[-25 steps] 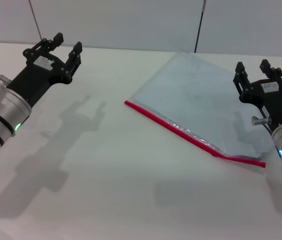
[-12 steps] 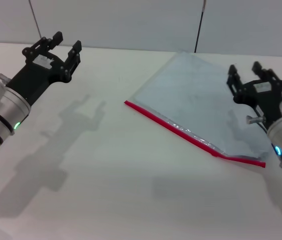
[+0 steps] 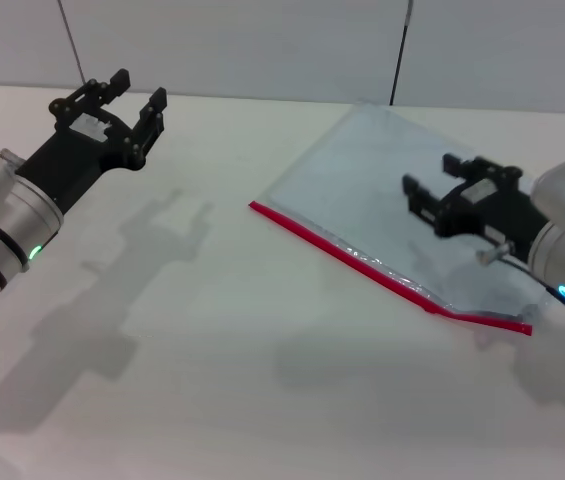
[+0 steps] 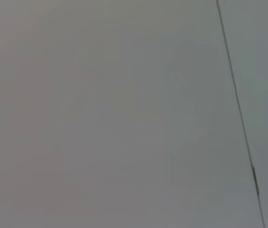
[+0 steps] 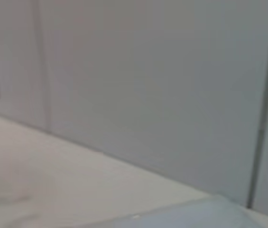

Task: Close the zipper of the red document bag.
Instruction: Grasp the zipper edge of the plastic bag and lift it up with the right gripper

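The red document bag (image 3: 382, 185) lies flat on the white table at the centre right, a translucent pale blue-grey pouch. Its zipper (image 3: 362, 262) is a thin red strip along the near long edge, running from the left corner down to the right corner. I cannot make out the slider. My right gripper (image 3: 427, 177) is open and hovers over the bag's right half, fingers pointing left. My left gripper (image 3: 137, 90) is open too, raised at the far left, well clear of the bag. The bag's far corner (image 5: 209, 209) shows in the right wrist view.
A grey wall (image 3: 262, 45) with dark vertical seams stands behind the table. The left wrist view holds only that wall (image 4: 124, 114). White tabletop (image 3: 212, 350) spreads in front of and left of the bag.
My right gripper has swung left and forward, from beside the bag's right edge to over the bag, now pointing left. The left arm and the bag have stayed put.
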